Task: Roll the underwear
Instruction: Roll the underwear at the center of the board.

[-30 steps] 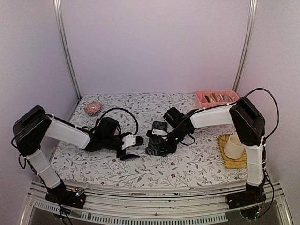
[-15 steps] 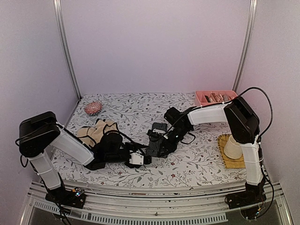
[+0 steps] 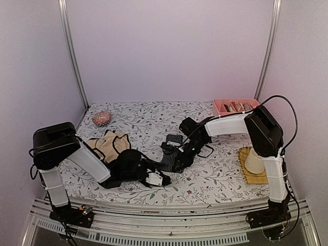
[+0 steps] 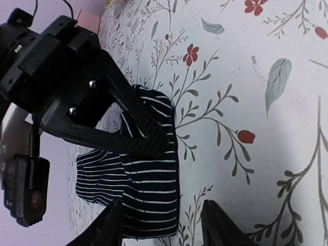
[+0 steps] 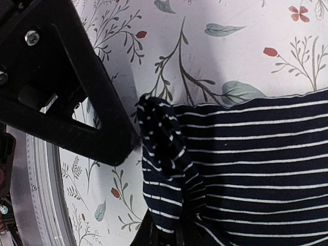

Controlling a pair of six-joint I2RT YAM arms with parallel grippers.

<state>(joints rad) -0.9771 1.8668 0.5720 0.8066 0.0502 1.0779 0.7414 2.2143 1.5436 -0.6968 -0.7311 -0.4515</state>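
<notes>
The navy striped underwear (image 3: pixel 173 158) lies partly folded at mid-table. My right gripper (image 3: pixel 178 152) is shut on a bunched fold of it (image 5: pixel 169 174), with the right gripper (image 5: pixel 168 237) at the bottom edge of its wrist view. My left gripper (image 3: pixel 163 180) lies low on the table just left of that cloth. In the left wrist view the left gripper (image 4: pixel 163 230) is open, and the near end of the navy underwear (image 4: pixel 148 179) sits partly between its fingers. The beige underwear (image 3: pixel 109 144) with black edging lies behind the left arm.
A reddish-pink bowl (image 3: pixel 101 118) sits at the back left. A pink tray (image 3: pixel 220 107) of small items stands at the back right. A cream cup (image 3: pixel 255 160) rests on a yellow mat (image 3: pixel 245 174) by the right arm.
My left arm has swung right and forward to the navy underwear, uncovering the beige one, and its jaws have narrowed. The right gripper has barely moved and keeps its hold.
</notes>
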